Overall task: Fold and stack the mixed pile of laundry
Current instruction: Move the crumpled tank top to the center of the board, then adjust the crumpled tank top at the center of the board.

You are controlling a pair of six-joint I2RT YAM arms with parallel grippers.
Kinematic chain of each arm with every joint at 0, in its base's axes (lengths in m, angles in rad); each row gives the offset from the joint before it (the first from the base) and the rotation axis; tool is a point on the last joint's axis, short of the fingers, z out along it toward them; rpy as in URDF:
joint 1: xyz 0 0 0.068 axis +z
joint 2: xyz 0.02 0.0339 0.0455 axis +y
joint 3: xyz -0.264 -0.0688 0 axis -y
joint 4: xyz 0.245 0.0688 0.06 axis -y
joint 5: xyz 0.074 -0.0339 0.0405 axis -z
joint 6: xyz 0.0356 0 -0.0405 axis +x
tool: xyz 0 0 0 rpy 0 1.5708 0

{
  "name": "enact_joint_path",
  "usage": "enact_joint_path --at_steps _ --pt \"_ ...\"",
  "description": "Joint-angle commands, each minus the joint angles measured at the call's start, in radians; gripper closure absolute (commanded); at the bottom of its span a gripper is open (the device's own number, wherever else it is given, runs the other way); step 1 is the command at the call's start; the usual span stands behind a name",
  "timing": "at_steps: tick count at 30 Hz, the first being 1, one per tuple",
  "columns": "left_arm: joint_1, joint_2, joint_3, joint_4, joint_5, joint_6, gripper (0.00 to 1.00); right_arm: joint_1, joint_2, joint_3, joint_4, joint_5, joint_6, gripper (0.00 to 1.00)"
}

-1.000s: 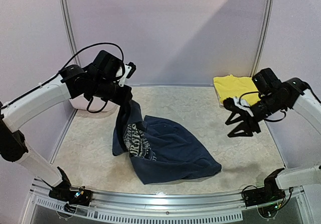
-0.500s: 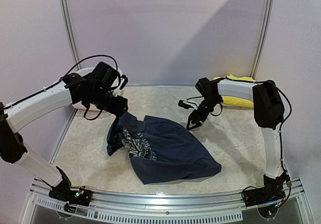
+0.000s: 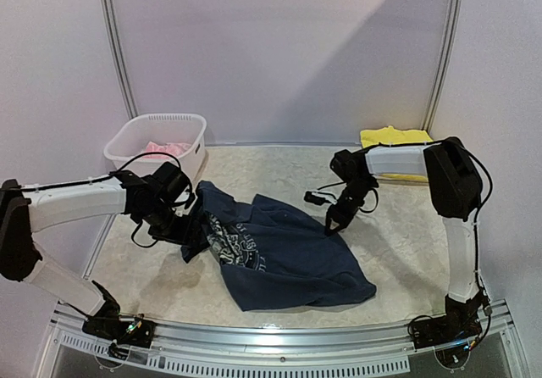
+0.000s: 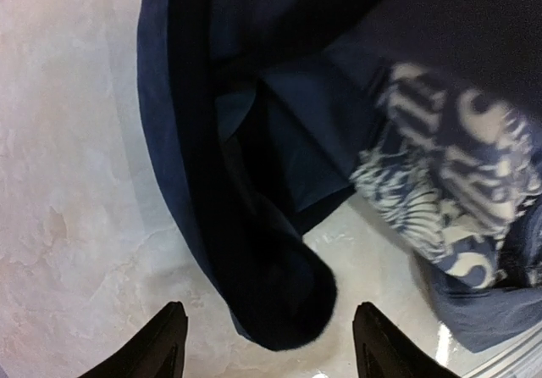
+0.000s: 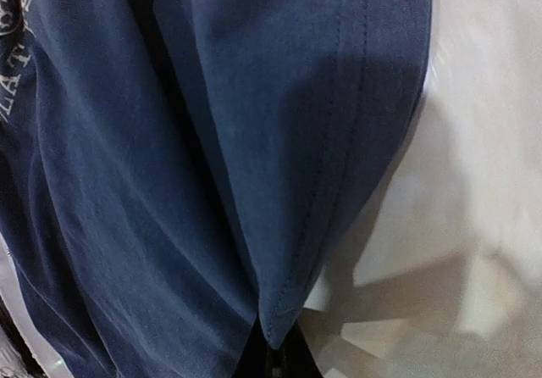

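A white slotted basket (image 3: 127, 145) is seen at the table's (image 3: 415, 242) far left, and a pink garment (image 3: 166, 147) is held inside it. A folded yellow garment (image 3: 391, 139) is laid at the far right corner, well apart from the rest. The basket's near wall is partly covered by the left arm, and the yellow garment's near edge is crossed by the right arm.

The navy top (image 3: 284, 255) is spread, crumpled, on the middle of the table. Its long axis is run diagonally from the far left to the near right, and its white print is turned upward near the left end.

The left gripper (image 3: 190, 227) is held low at the top's left edge. From overhead its jaws are hidden, but in the left wrist view the left gripper (image 4: 271, 348) is shown spread wide, with a rolled dark fold of the top (image 4: 254, 251) ending just between the fingertips (image 4: 165, 344) and nothing clamped.

The right gripper (image 3: 331, 227) is set at the top's far right edge. Only in the right wrist view is the grip made plain: the right gripper (image 5: 271, 359) is pressed together on the tip of a stitched hem of the top (image 5: 254, 141).
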Motion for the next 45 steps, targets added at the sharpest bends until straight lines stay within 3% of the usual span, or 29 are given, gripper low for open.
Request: enact_joint_path --at_steps 1,4,8,11,15,17,19,21,26,30,36,41,42,45 --pt "0.008 0.090 -0.036 0.055 0.010 -0.007 0.36 -0.125 -0.156 -0.172 -0.035 0.046 -0.006 1.00" --pt "0.008 0.119 -0.042 0.102 0.034 0.003 0.59 -0.215 -0.276 -0.321 -0.045 0.076 -0.046 1.00" --pt "0.007 0.108 -0.046 0.142 0.083 0.020 1.00 -0.313 -0.448 -0.516 -0.071 0.166 -0.136 1.00" --pt "0.007 0.038 -0.034 0.122 0.090 0.026 1.00 -0.347 -0.585 -0.616 -0.084 0.250 -0.185 1.00" --pt "0.007 -0.089 0.064 -0.001 0.060 0.064 1.00 -0.408 -0.695 -0.632 -0.134 0.280 -0.205 1.00" --pt "0.004 -0.114 0.073 0.033 0.134 0.082 1.00 -0.439 -0.726 -0.616 -0.145 0.257 -0.213 1.00" --pt "-0.013 -0.082 0.036 0.151 0.222 0.054 0.72 -0.450 -0.741 -0.603 -0.145 0.247 -0.215 1.00" --pt "-0.057 -0.007 0.000 0.277 0.231 0.032 0.55 -0.451 -0.726 -0.589 -0.146 0.237 -0.212 1.00" --pt "-0.122 0.213 0.049 0.470 0.193 0.050 0.45 -0.451 -0.687 -0.572 -0.147 0.194 -0.198 1.00" --pt "-0.151 0.362 0.132 0.503 0.214 0.089 0.43 -0.451 -0.672 -0.569 -0.121 0.169 -0.186 1.00" --pt "-0.185 0.509 0.254 0.465 0.222 0.139 0.54 -0.451 -0.631 -0.571 -0.090 0.132 -0.163 1.00" --pt "-0.185 0.518 0.297 0.417 0.170 0.165 0.95 -0.451 -0.609 -0.573 -0.076 0.127 -0.157 1.00" --pt "-0.185 0.505 0.298 0.414 0.162 0.171 1.00 -0.452 -0.608 -0.569 -0.075 0.129 -0.157 1.00" --pt "-0.185 0.433 0.295 0.399 0.144 0.189 1.00 -0.451 -0.612 -0.548 -0.077 0.135 -0.155 1.00"
